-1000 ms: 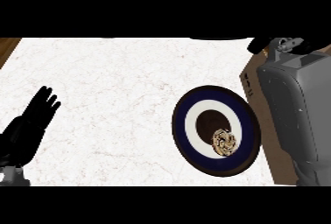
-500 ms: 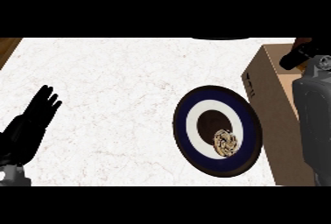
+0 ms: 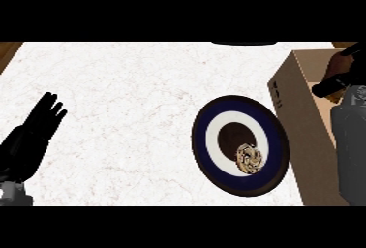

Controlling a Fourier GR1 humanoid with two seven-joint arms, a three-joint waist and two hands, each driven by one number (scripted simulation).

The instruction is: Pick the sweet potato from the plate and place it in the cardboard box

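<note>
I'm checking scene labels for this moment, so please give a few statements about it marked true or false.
1. A round, swirled item lies on the plate. True.
2. The box stands left of the plate. False: it stands at the plate's right.
3. The left hand is open at the view's left edge. True.
4. The right hand touches the sweet potato. True: it holds it over the box.
5. The plate sits inside the box. False: it lies on the counter.

White marbled counter (image 3: 129, 97), perhaps stone.
</note>
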